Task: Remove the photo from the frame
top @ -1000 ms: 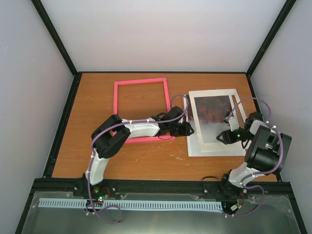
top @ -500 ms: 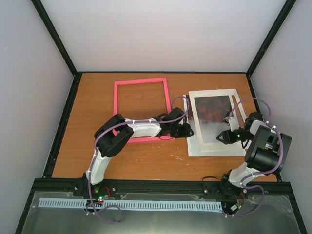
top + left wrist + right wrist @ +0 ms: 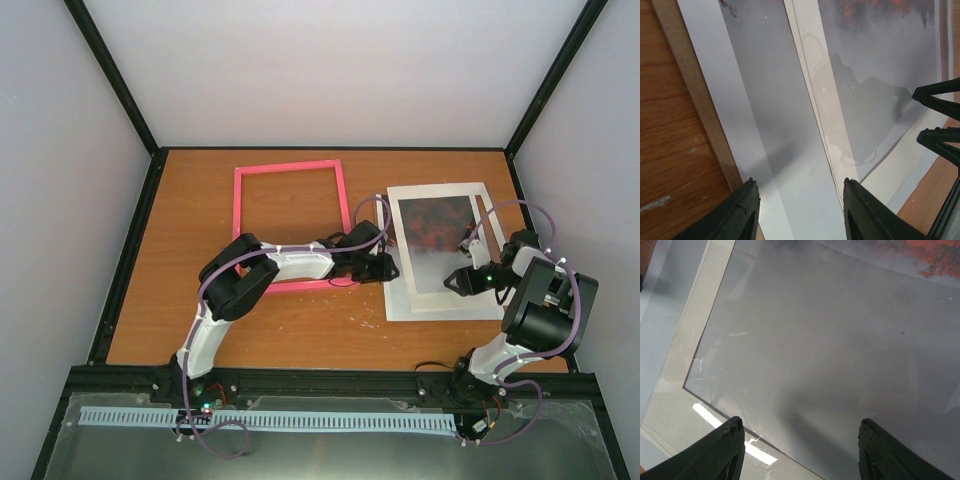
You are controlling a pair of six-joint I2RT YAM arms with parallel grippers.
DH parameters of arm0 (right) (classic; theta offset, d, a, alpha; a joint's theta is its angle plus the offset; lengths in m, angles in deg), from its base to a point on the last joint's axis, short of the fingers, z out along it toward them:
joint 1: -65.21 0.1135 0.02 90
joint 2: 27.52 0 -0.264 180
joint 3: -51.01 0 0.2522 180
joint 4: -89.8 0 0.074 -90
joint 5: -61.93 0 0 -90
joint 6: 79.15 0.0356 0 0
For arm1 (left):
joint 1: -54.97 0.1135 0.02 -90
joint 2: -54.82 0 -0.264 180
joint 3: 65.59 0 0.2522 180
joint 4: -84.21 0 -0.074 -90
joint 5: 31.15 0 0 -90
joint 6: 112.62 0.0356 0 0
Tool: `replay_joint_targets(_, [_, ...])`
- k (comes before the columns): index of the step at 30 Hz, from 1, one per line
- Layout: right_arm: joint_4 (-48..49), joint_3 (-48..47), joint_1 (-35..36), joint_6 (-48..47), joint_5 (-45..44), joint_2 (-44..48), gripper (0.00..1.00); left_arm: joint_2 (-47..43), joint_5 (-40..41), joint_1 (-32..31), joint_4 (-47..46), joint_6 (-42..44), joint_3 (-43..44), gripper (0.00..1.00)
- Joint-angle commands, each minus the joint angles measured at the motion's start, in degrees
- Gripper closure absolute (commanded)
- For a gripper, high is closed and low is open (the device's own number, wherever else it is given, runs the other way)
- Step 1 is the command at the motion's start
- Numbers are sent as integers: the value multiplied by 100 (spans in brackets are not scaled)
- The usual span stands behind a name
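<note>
The frame (image 3: 290,225), a bright pink rectangle, lies on the wooden table with nothing inside it. To its right the photo (image 3: 435,240) rests flat on white mat sheets (image 3: 440,305), dark red end far, pale grey end near. My left gripper (image 3: 386,268) hovers open over the sheets' left edge. In the left wrist view its jaws (image 3: 797,187) stand apart above a white sheet, with the photo (image 3: 880,65) further right. My right gripper (image 3: 455,282) is open over the photo's pale end (image 3: 815,340). Its jaws (image 3: 800,425) hold nothing.
A brown board edge (image 3: 695,100) shows under the white sheets on their left side. A cream mat border (image 3: 695,340) runs beside the photo. Black rails (image 3: 125,260) line the table's sides, with pale walls behind. The right gripper's fingers (image 3: 937,120) point toward the left one.
The left arm's elbow has shifted slightly to the right; its gripper has barely moved. The right arm, photo and frame stay as they were.
</note>
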Motion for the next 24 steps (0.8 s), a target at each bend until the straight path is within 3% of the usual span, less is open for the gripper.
replay_joint_targets(1, [-134,171,67,62,-450,-278,39,14,91,-32,153,-1,77,53])
replay_joint_targets(24, [-118,166,67,88,-452,-300,38,-65,329,-80,289,-172,-219,53])
